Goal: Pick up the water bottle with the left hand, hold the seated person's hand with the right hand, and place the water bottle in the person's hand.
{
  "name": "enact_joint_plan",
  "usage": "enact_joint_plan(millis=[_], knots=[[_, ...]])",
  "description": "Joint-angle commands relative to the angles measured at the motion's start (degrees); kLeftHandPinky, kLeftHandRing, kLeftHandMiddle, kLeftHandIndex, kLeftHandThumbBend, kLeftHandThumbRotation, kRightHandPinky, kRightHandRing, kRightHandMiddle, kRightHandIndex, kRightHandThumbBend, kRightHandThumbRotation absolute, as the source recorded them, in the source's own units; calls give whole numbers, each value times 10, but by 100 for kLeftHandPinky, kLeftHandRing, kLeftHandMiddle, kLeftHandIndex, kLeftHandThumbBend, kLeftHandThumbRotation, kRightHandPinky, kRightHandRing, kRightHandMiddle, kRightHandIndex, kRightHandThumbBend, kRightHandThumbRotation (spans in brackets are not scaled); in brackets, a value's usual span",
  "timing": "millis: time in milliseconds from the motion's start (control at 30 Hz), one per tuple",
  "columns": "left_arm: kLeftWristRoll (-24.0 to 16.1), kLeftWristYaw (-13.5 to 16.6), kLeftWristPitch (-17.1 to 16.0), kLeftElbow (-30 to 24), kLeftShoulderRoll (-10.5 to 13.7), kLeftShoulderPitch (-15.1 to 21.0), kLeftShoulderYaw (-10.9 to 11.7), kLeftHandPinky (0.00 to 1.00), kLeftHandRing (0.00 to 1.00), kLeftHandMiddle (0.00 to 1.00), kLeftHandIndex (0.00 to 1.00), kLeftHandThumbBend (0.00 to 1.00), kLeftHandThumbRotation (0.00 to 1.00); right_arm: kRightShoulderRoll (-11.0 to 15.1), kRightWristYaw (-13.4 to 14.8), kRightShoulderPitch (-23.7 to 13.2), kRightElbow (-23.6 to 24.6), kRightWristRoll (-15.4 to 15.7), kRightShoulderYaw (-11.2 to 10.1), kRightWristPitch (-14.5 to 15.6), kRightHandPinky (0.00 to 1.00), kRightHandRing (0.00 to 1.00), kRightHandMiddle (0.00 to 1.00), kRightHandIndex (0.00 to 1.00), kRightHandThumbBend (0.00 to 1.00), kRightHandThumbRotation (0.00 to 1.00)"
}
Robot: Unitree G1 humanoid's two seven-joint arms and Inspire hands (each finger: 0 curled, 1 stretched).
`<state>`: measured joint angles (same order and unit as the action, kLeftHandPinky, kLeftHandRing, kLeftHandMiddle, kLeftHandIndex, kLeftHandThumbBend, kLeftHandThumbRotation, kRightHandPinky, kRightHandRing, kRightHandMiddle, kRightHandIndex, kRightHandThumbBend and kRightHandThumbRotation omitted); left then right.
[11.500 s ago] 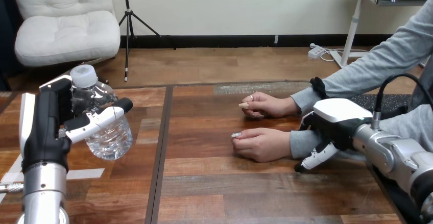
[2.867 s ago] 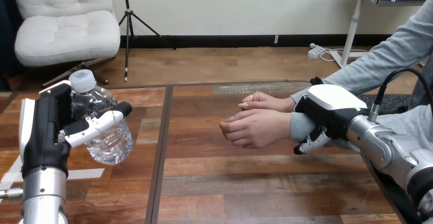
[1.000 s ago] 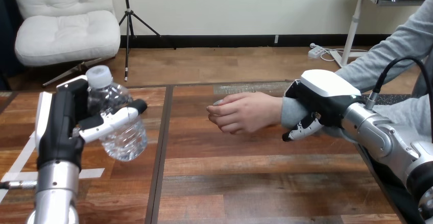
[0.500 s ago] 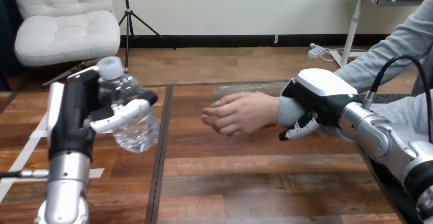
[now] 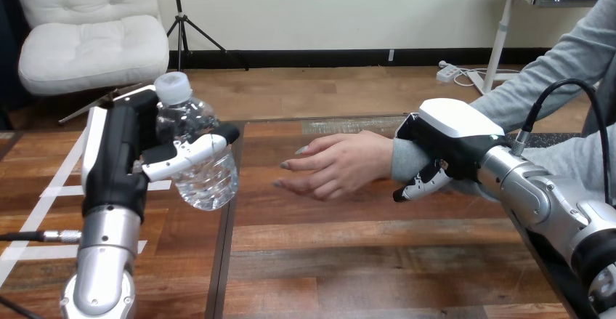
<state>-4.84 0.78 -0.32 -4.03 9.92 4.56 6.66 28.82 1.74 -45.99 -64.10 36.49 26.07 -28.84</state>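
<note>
Bottle: the clear water bottle [image 5: 205, 174], with a white cap [image 5: 173, 86], was in the air over the left part of the table [image 5: 363, 261], near the seam between its two boards. It leaned with the cap toward the far edge.
Left hand: the left hand [image 5: 116, 155] had its fingers clamped round the bottle, with one black-and-white finger [image 5: 185, 158] across the front. The palm hid the bottle's back side.
Right hand: the right hand [image 5: 447, 134] lay over the person's sleeved wrist [image 5: 404, 160], toward the table's right edge. Its thumb pointed down at the wrist's near side. The fingers were hidden behind the sleeve.
Person's hand: the person's hand [image 5: 330, 166] was raised off the table between the bottle and the right hand. Its fingers were stretched and spread toward the bottle, close to it but apart. The palm faced away from view.
Arms: the robot's right forearm [image 5: 537, 199] was cut off at the lower right corner.
</note>
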Motion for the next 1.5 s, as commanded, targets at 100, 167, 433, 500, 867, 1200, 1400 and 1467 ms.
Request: enact_joint_plan(millis=[100, 167, 433, 500, 867, 1200, 1400, 1467], knots=[[6, -2, -17, 3, -4, 53, -8, 29, 34, 39, 40, 66, 0, -17, 11, -68, 25, -7, -13, -7, 17, 21, 28, 30, 71, 0], [7, -3, -17, 4, -6, 54, -9, 29, 34, 39, 40, 66, 0, -17, 13, -69, 25, -6, -12, -7, 16, 21, 28, 29, 71, 0], [-2, 0, -9, 0, -8, 57, -17, 28, 34, 38, 40, 66, 0, -24, 11, -71, 26, -1, -10, -6, 16, 21, 27, 29, 71, 0], [-3, 0, -9, 1, -8, 58, -18, 28, 34, 38, 40, 67, 0, -26, 8, -72, 27, -2, -10, -5, 16, 21, 27, 29, 70, 0], [-10, 1, -11, 4, -11, 62, -26, 29, 34, 38, 40, 67, 0, -30, 12, -72, 28, -2, -11, -16, 15, 20, 26, 28, 71, 0], [-7, 3, -3, 5, -20, 66, -31, 29, 34, 38, 40, 67, 0, -35, 13, -73, 26, -2, -11, -21, 15, 20, 26, 28, 72, 0], [-13, 6, 2, 5, -22, 69, -35, 28, 34, 38, 40, 68, 0, -36, 10, -74, 27, -1, -10, -20, 15, 20, 26, 28, 71, 0], [-13, 7, 2, 6, -24, 70, -37, 28, 34, 38, 40, 68, 0, -36, 9, -74, 29, -1, -10, -21, 15, 20, 26, 28, 71, 0]])
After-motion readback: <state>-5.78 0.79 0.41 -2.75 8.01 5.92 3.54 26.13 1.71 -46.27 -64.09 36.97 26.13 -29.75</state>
